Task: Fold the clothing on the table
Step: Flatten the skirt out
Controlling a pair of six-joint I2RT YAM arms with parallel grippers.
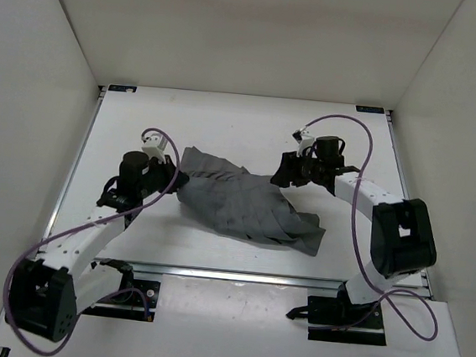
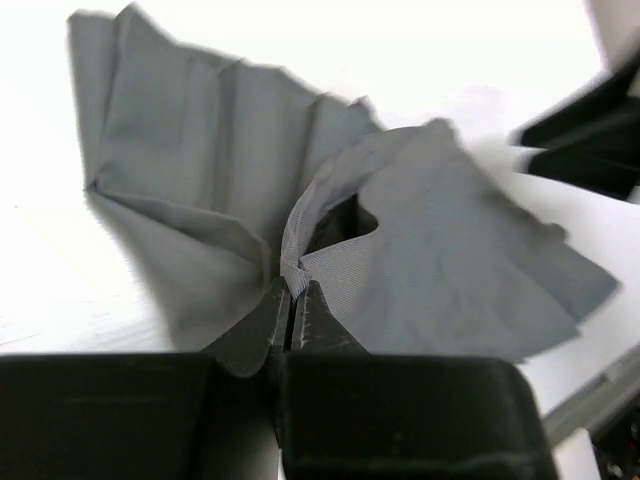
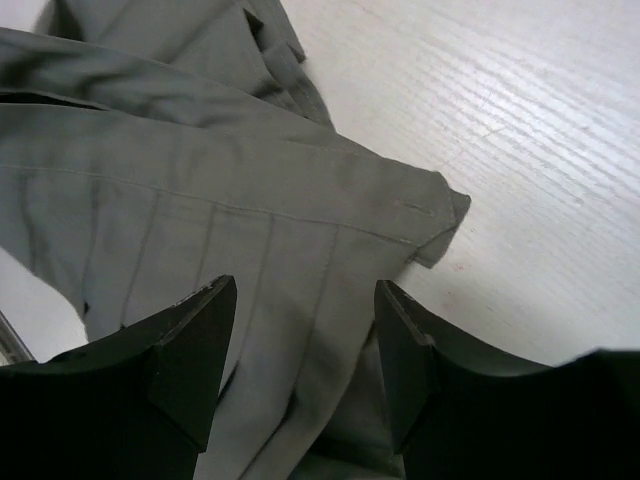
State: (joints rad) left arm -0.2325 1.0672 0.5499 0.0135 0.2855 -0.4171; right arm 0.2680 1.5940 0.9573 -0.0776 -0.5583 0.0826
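The clothing (image 1: 244, 203), a dark grey pleated garment, lies crumpled across the middle of the white table (image 1: 226, 122). At its left edge my left gripper (image 1: 176, 178) is shut on a pinch of the fabric; in the left wrist view the clothing (image 2: 210, 150) fans away from the gripper (image 2: 293, 290) with a raised fold just past the tips. My right gripper (image 1: 282, 176) stands open over the garment's right upper edge. In the right wrist view the waistband of the clothing (image 3: 250, 210) lies between and below the spread right gripper (image 3: 305, 300), its corner ending to the right.
Metal rails and black corner brackets (image 1: 122, 89) bound the table. White walls close in on three sides. Purple cables (image 1: 345, 121) loop over both arms. The arm bases (image 1: 343, 311) sit at the near edge.
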